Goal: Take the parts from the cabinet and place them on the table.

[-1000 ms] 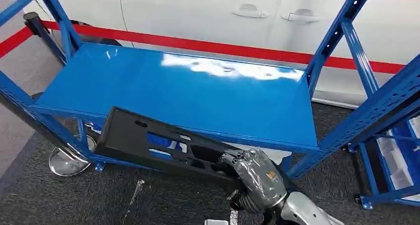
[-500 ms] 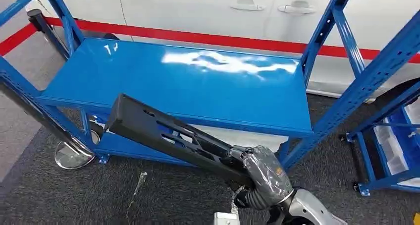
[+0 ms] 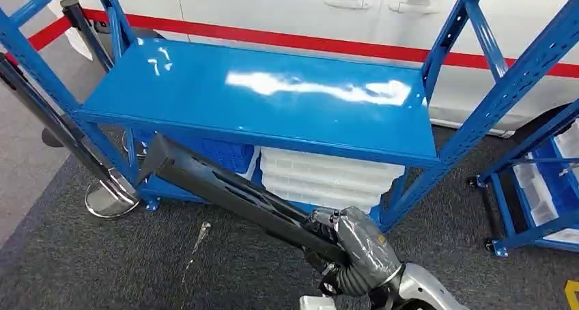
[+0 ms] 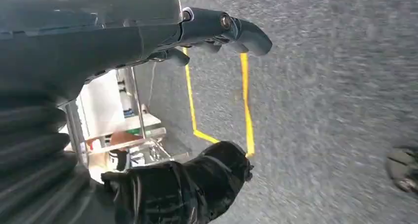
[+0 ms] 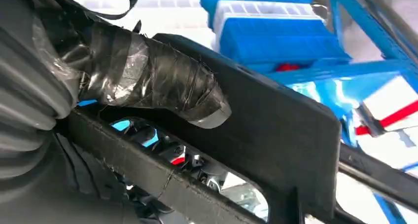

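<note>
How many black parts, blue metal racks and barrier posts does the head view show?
Black part: 1, gripped by the right hand
Blue racks: 2, the middle rack and the side rack
Barrier posts: 2, the near post and the far post
Total: 5

The right hand (image 5: 113, 81) grips a long black plastic panel (image 5: 276, 135), its tape-wrapped thumb (image 5: 162, 86) pressed flat on the panel's face. Beyond the panel are blue crates (image 5: 276, 41) and white crates (image 5: 148, 7) on a blue rack (image 5: 340, 68).
</note>
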Controlling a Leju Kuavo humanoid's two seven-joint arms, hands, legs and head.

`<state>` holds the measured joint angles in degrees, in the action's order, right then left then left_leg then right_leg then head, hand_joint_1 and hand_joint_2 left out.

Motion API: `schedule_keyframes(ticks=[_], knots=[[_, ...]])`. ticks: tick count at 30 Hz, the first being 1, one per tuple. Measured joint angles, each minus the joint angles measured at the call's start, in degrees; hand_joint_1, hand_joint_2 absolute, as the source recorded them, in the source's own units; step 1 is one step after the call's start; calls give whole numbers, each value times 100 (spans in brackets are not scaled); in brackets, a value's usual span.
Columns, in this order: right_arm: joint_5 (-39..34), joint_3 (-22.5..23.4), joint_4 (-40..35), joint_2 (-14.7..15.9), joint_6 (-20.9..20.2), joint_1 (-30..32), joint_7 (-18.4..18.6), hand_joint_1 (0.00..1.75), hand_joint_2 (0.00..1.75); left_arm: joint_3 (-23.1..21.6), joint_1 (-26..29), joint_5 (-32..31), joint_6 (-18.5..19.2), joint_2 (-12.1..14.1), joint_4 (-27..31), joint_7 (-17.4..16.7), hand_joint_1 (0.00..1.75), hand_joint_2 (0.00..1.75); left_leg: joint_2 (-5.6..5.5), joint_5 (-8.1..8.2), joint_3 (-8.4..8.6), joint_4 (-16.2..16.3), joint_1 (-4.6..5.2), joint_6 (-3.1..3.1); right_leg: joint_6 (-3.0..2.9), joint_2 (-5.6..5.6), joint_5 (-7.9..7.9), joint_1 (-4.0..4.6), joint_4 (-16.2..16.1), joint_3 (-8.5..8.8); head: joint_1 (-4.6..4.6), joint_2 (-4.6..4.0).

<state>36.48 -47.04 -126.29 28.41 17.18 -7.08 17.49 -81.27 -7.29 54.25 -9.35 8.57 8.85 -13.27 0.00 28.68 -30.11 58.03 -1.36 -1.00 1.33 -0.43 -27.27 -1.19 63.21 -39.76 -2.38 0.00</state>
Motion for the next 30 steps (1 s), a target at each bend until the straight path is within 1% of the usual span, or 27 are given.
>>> schedule_keyframes(ticks=[1, 2, 3, 4, 5, 7, 8, 9, 10, 11, 12, 13, 14, 15, 16, 17, 18, 19, 20, 21, 22, 23, 24, 25, 28, 29, 30], knots=[[56, 0, 0, 0, 59, 14, 4, 175, 175, -30, 3, -26, 13, 0, 0, 9, 0, 175, 6, -63, -78, 1, 19, -48, 8, 9, -377, 5, 470, -118, -2, 0], [94, 0, 0, 0, 103, 22, 6, 175, 175, -55, 7, -39, 17, 0, 0, 9, 0, 175, 19, -120, -151, 2, 39, -64, 14, 22, -621, 11, 901, -221, -2, -2], [111, 0, 0, 0, 111, 25, 6, 175, 175, -68, 7, -44, 20, 0, 0, 11, 0, 175, 24, -171, -228, 10, 60, -76, 12, 25, -716, 11, 1243, -277, -2, -2], [113, 0, 0, 0, 111, 35, 17, 175, 175, -74, 6, -46, 20, 0, 0, 13, 0, 175, 28, -224, -308, 22, 84, -81, -6, 26, -630, 12, 1388, -240, 2, -2], [113, 0, 0, 0, 111, 44, 28, 175, 175, -81, 5, -50, 22, 2, 0, 17, 0, 175, 28, -265, -376, 38, 104, -78, -34, 28, -460, 18, 1306, -98, -2, -2], [116, 0, 0, 0, 113, 43, 72, 175, 175, -90, 3, -59, 26, 2, 0, 31, 0, 175, 23, -344, -503, 63, 138, -77, -136, 34, -99, 69, 577, 474, 0, -2], [127, 0, -2, 2, 111, 42, 109, 175, 175, -96, 1, -59, 37, 0, 0, 48, 0, 175, 18, -386, -540, 66, 145, -66, -211, 38, -80, 104, 30, 867, 2, -2], [146, 0, -11, 2, 107, 34, 144, 175, 175, -103, 1, -59, 46, -4, 0, 81, 0, 175, 18, -421, -571, 69, 158, -43, -288, 37, -276, 143, -376, 1098, 4, -2], [177, 2, -28, 7, 100, 37, 173, 175, 175, -111, 3, -59, 66, -2, 0, 101, 0, 175, 20, -472, -577, 57, 149, -10, -245, 37, -291, 149, -601, 1204, 15, 0], [194, 2, -31, 11, 92, 40, 197, 175, 175, -127, 1, -57, 81, -2, 0, 111, 0, 175, 21, -524, -571, 25, 130, 22, -233, 42, -230, 172, -577, 1170, -2, -2], [199, 2, -46, 22, 81, 30, 216, 175, 175, -140, 5, -33, 107, 7, 0, 114, 0, 175, 9, -574, -589, -15, 106, 52, -243, 33, -209, 205, -619, 1164, -13, -2], [190, 0, -57, 31, 63, 30, 238, 175, 175, -146, 16, -17, 155, 9, 0, 142, 0, 175, -27, -620, -621, -22, 125, 101, -257, 10, -140, 195, -682, 1125, 0, -2], [182, 2, -57, 31, 38, 29, 255, 175, 175, -157, 26, 5, 190, 11, 0, 181, 0, 175, -28, -535, -675, 44, 82, 112, -271, -34, -72, 135, -732, 1108, -8, -2], [170, 0, -61, 31, 15, 24, 267, 175, 175, -164, 20, 31, 241, 41, 4, 236, 0, 175, -25, -277, -747, 203, 93, 129, -311, -50, -34, 137, -752, 1060, 0, -2], [168, 0, -66, 33, 4, 19, 282, 175, 175, -168, 25, 48, 262, 33, 7, 293, 0, 175, -28, 77, -850, 544, 81, 149, -365, -92, 16, 131, -748, 1016, 44, -2], [166, 0, -68, 33, -2, 24, 293, 175, 175, -168, 30, 53, 278, 33, 7, 330, 0, 175, -28, 375, -963, 975, 73, 181, -359, -116, 56, 138, -748, 965, 46, -2], [164, 0, -70, 33, -7, 29, 293, 175, 175, -170, 30, 59, 278, 33, 7, 337, 0, 175, -27, 531, -1061, 1376, 71, 209, -361, -152, 90, 145, -736, 920, 46, 0], [164, 0, -70, 35, -7, 32, 295, 175, 175, -177, 31, 61, 278, 35, 7, 345, 0, 175, -25, 527, -1116, 1689, 69, 226, -357, -201, 119, 146, -712, 860, 44, -2], [164, 0, -70, 37, -7, 36, 299, 175, 175, -184, 31, 61, 278, 37, 7, 352, 0, 175, -23, 399, -1054, 1701, 65, 244, -348, -245, 137, 142, -692, 810, 46, 0], [161, 0, -70, 37, -7, 36, 299, 175, 175, -188, 31, 61, 278, 39, 7, 367, 0, 175, -9, 203, -860, 1452, 60, 260, -337, -296, 145, 131, -654, 760, 48, -2], [161, 0, -72, 37, -7, 36, 299, 175, 175, -190, 31, 61, 278, 42, 7, 369, 0, 175, 41, 23, -559, 1014, 60, 271, -330, -340, 149, 120, -615, 720, 44, -2], [161, 0, -77, 37, -7, 36, 299, 175, 175, -192, 27, 61, 278, 42, 7, 374, 0, 175, 155, -86, -253, 545, 60, 275, -322, -379, 147, 119, -572, 696, 50, -2], [159, 0, -83, 37, -7, 37, 299, 175, 175, -194, 9, 61, 278, 39, 7, 378, 0, 175, 440, 67, 5, 41, 84, 268, -294, -437, 137, 137, -519, 664, 50, -2], [159, 0, -92, 48, -7, 39, 302, 175, 175, -197, 9, 61, 278, 53, 7, 380, 0, 175, 441, -6, 56, 14, 151, 163, -262, -487, 138, 160, -478, 641, 46, -2], [157, 0, -94, 55, -7, 33, 299, 175, 175, -199, 22, 61, 278, 55, 7, 385, 0, 175, 279, -32, -68, 3, 143, 72, -200, -654, 173, 157, -468, 661, 15, -2], [157, 0, -103, 61, -7, 34, 302, 175, 175, -199, 24, 61, 278, 55, 7, 385, 0, 175, 215, -84, -77, -41, 125, -10, -155, -661, 160, 166, -466, 662, 26, -2], [157, 0, -103, 77, -7, 33, 304, 175, 175, -201, 12, 59, 278, 52, 7, 387, 0, 175, 156, -137, -70, -57, 97, -59, -96, -392, -20, 125, -325, 590, 4, -2]])
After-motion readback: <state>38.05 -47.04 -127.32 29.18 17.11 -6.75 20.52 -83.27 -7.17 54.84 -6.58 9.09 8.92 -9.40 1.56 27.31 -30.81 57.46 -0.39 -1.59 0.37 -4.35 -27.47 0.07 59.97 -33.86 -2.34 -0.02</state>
